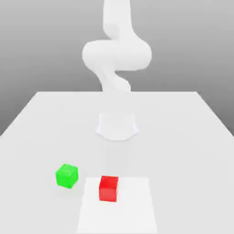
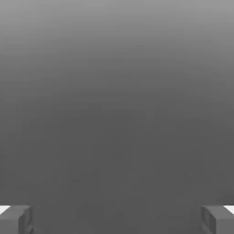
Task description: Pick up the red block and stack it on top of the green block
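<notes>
Near the front edge of the table [image 1: 192, 119], on a paler square patch [image 1: 132, 205], sat the red block [image 1: 109, 188]; the green block [image 1: 67, 176] rested just off that patch, close by on the exterior view's left and slightly farther back; the two were near each other but not touching, each flat on the surface, the green one turned a little at an angle. At the far side stood the arm [image 1: 116, 55] on its round base [image 1: 117, 125], folded high and well apart from both blocks. From the hand view, the gripper [image 2: 117, 219] was spread wide, its two fingertips [image 2: 16, 219] showing only at opposite edges with nothing between them; ahead of it lay plain grey background, so neither block was in its sight, and nothing was held.

Judged from these views, the task had not yet begun; the arm would first have to reach the red block. That block looked small, rigid and light, with plain matte faces that should give fair friction; being a cube, it offered two pairs of parallel sides, and a grasp from above across one pair, centred and about halfway down, seemed the steadiest hold; a grip near a corner or too high might let it twist or slip. The green block's slight turn suggested the red one would need matching rotation before being set down, lest it overhang.
</notes>
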